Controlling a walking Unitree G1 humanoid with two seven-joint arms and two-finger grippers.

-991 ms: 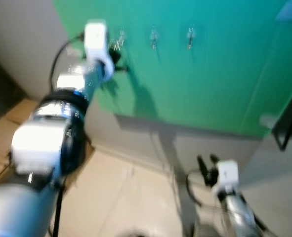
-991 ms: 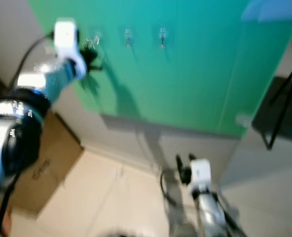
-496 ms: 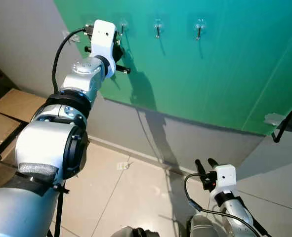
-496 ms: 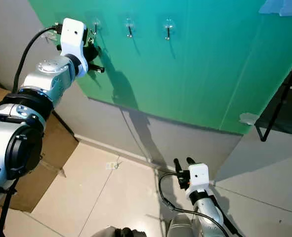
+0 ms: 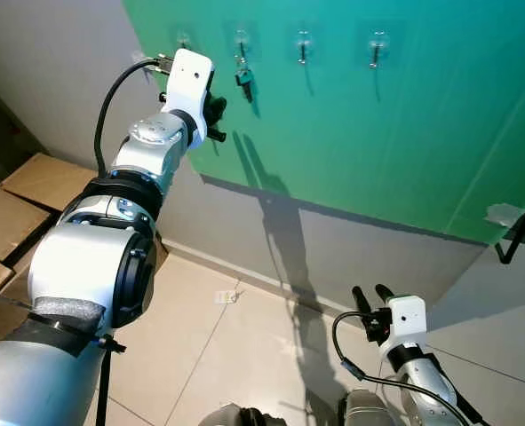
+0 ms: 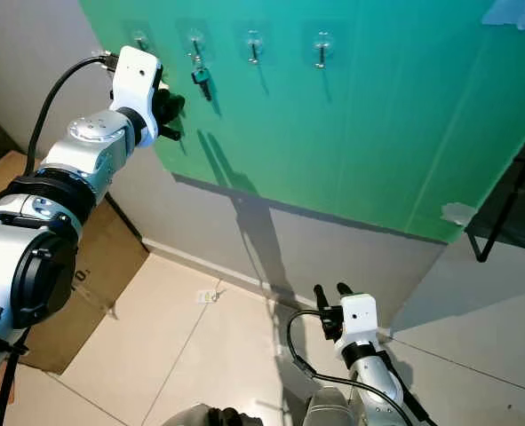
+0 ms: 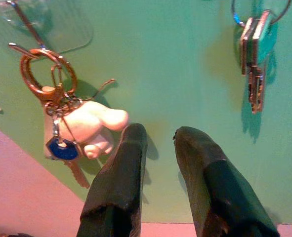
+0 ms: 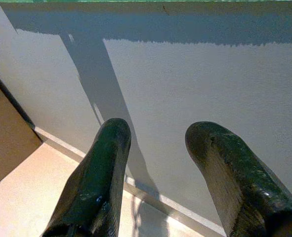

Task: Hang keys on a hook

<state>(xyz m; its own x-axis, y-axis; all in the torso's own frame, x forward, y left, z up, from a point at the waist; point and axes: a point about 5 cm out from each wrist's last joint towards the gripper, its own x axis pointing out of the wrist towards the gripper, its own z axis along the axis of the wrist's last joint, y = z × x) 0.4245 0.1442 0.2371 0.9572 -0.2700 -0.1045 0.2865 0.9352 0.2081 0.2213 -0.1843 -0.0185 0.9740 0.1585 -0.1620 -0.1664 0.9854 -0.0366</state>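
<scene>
Keys (image 7: 62, 128) hang on hook (image 7: 24, 22), below it; left gripper (image 7: 158, 148) just beside, jaws released, empty. Hanging looks done; next, retreat. Right gripper (image 8: 158, 163) idle, parted.

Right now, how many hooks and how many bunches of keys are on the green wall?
Hooks: 4
Key bunches: 2
Total: 6

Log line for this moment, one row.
left gripper: open, empty, near green wall | keys: hanging on hook | right gripper: open, idle, low
</scene>
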